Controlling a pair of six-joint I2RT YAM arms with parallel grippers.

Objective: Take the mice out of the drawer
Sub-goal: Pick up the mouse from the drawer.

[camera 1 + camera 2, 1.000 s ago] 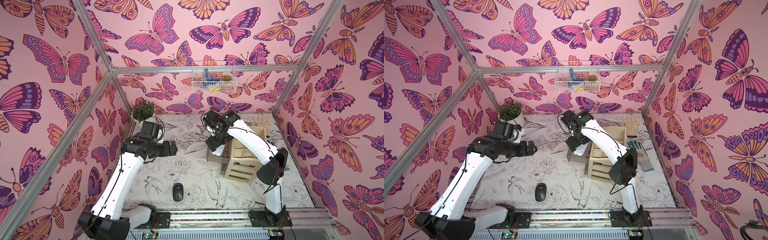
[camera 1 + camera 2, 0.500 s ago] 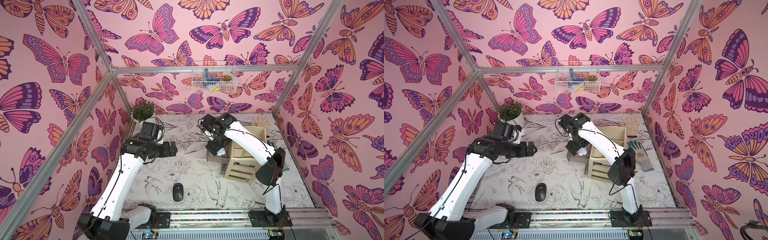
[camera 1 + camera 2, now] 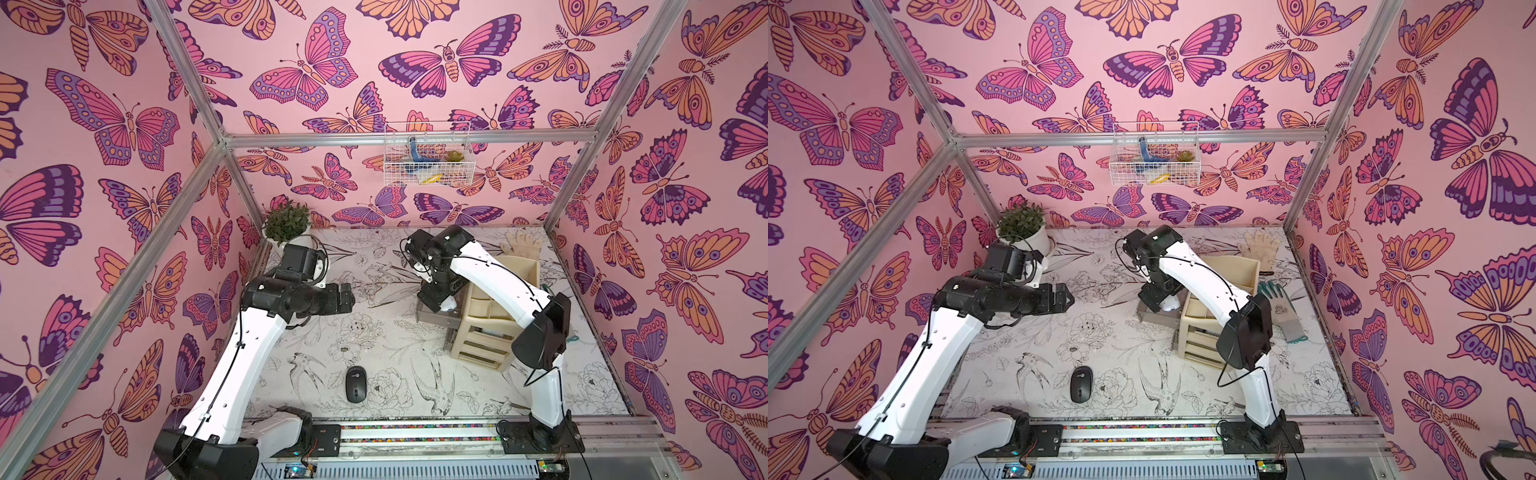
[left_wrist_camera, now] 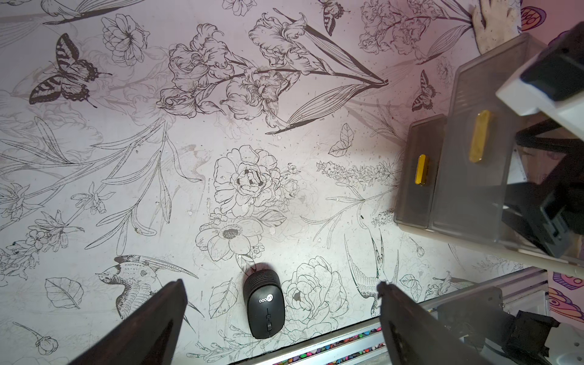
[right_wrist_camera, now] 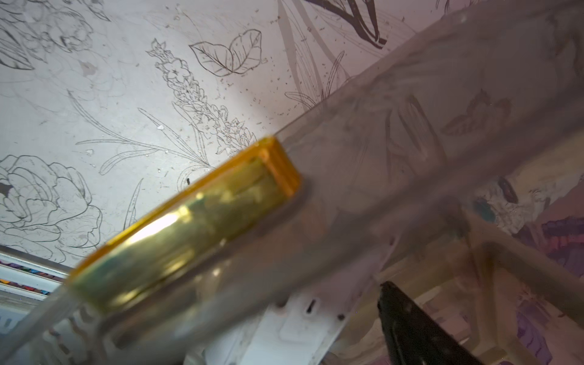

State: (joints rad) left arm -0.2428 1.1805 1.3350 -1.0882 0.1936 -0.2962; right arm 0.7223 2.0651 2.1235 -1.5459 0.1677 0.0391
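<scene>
My right gripper [image 3: 436,297] has dipped a little lower than a second ago into the pulled-out smoky-grey translucent drawer [image 3: 432,319] of the beige plastic drawer unit [image 3: 482,330], which stands toward the right edge of the flower-printed tabletop [image 3: 399,345]. In both top views a pale rounded shape [image 3: 1169,306] shows just under that gripper inside the drawer. I cannot tell whether it is a mouse, or whether I am touching it. My right wrist view is filled by the drawer's front wall and its gold oblong handle [image 5: 189,227]. Only one black fingertip [image 5: 410,325] shows there, but those jaws are spread wide and not closed on anything.

My left gripper [image 4: 280,282] has not moved. It hangs high above the tabletop's middle, left of the drawer unit, fingers spread wide and holding nothing.

One black oval wireless mouse [image 3: 355,384] lies where it lay a second ago, flat on the tabletop near the middle of the front edge, well apart from the drawer unit and from both grippers.
</scene>
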